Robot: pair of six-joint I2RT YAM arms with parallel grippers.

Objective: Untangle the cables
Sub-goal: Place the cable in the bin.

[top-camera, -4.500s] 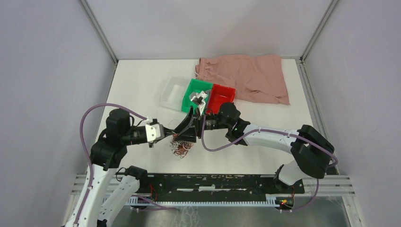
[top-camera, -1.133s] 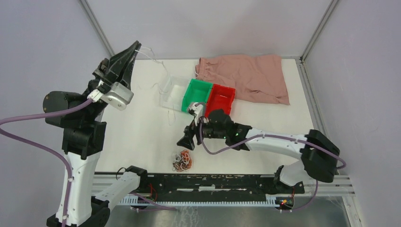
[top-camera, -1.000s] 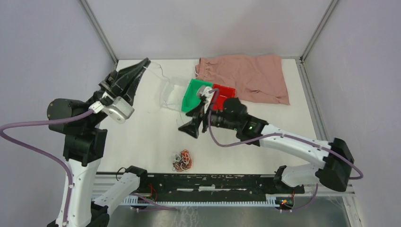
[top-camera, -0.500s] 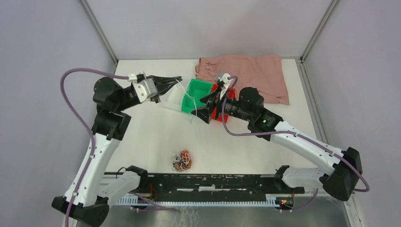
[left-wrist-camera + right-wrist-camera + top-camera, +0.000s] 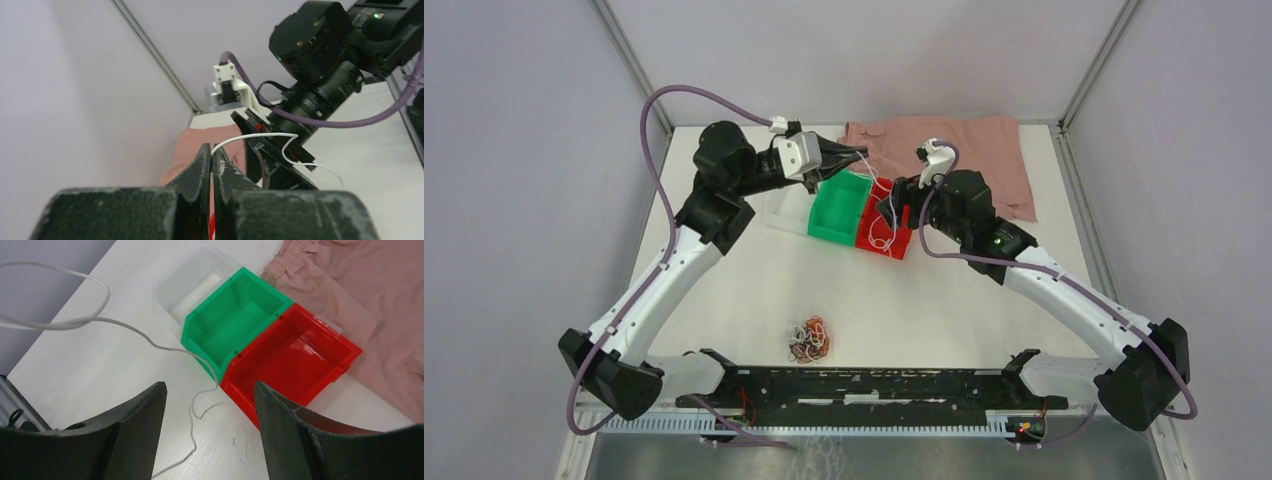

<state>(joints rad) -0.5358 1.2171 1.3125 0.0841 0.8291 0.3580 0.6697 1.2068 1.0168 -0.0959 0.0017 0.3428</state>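
A tangle of orange-brown, white and black cables (image 5: pixel 809 338) lies on the table near the front edge. My left gripper (image 5: pixel 860 153) is raised over the bins and shut on one white cable (image 5: pixel 260 136), pinched at its tips (image 5: pixel 211 149). That white cable (image 5: pixel 883 240) hangs in loops past the red bin, and its loose end trails on the table (image 5: pixel 192 410). My right gripper (image 5: pixel 892 207) hovers above the red bin, open, with nothing between its fingers (image 5: pixel 209 387). The strand passes below and in front of it.
A clear bin (image 5: pixel 784 212), a green bin (image 5: pixel 836 208) and a red bin (image 5: pixel 871 246) stand side by side at mid-table. All three look empty in the right wrist view. A pink cloth (image 5: pixel 969 150) lies at the back right. Grey walls close the sides.
My left gripper swung from the left rear to over the bins, pulling the white cable along. My right gripper moved back and right to above the red bin.
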